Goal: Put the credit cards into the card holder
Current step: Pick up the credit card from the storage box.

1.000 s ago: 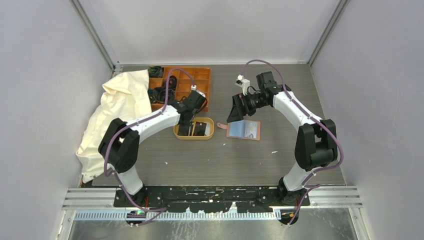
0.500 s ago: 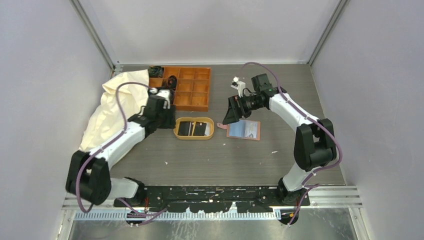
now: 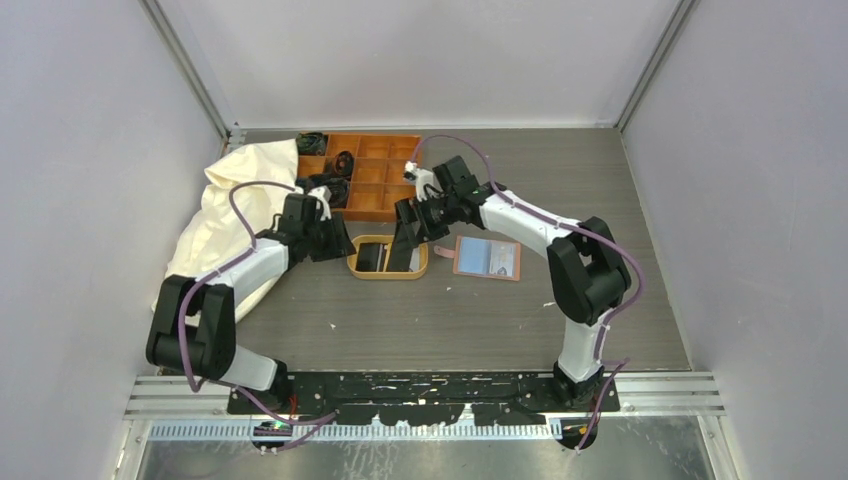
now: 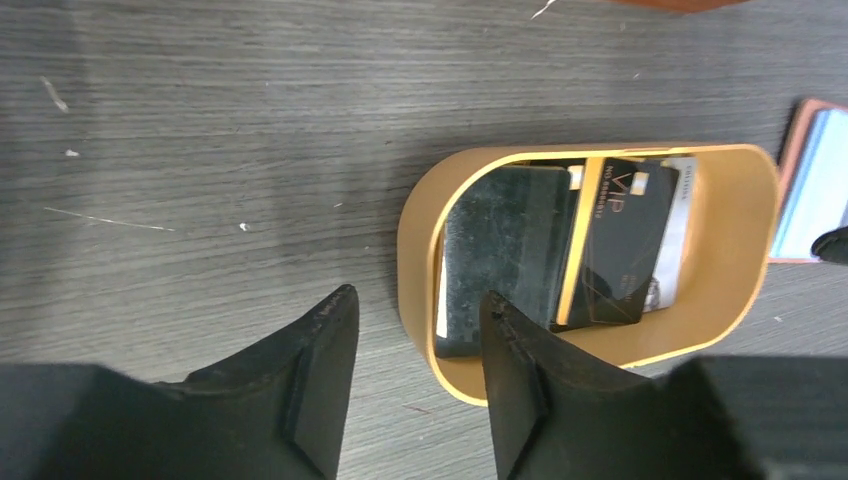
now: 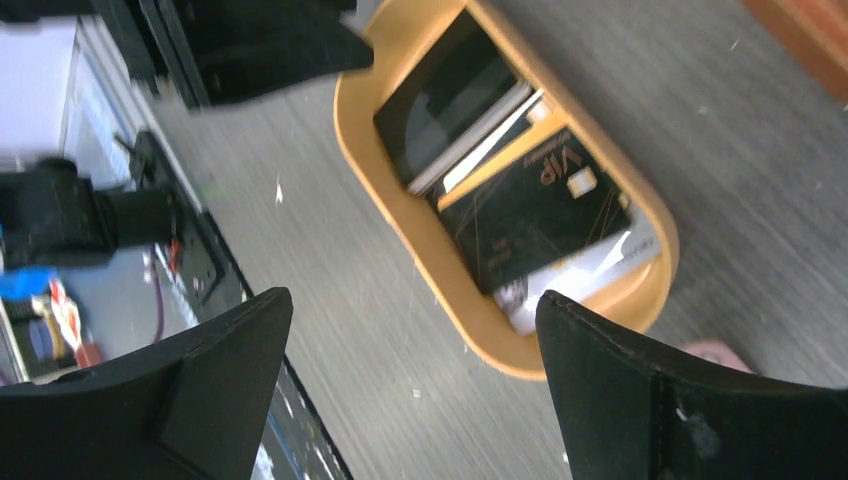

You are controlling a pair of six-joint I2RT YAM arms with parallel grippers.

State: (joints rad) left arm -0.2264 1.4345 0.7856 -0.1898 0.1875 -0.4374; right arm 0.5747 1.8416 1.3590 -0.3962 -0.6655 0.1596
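Several credit cards lie stacked in the oval wooden tray (image 3: 388, 272): a black card (image 4: 505, 250), a black "VIP" card (image 4: 620, 240) and a pale white card (image 4: 685, 200) under it. They also show in the right wrist view, with the VIP card (image 5: 545, 210) on top. The card holder (image 3: 487, 258) lies open on the table right of the tray, pale lining up, with its edge in the left wrist view (image 4: 815, 180). My left gripper (image 3: 338, 247) (image 4: 415, 310) is open and empty at the tray's left end. My right gripper (image 3: 407, 240) (image 5: 410, 300) is wide open and empty above the tray's right part.
An orange compartment box (image 3: 370, 180) with dark cables stands behind the tray. A cream cloth (image 3: 235, 220) lies heaped at the left, under my left arm. The left gripper's finger (image 5: 270, 40) shows in the right wrist view, close to the tray.
My right gripper has swung left from above the card holder to above the tray. My left arm pulled back off the tray to its left end.
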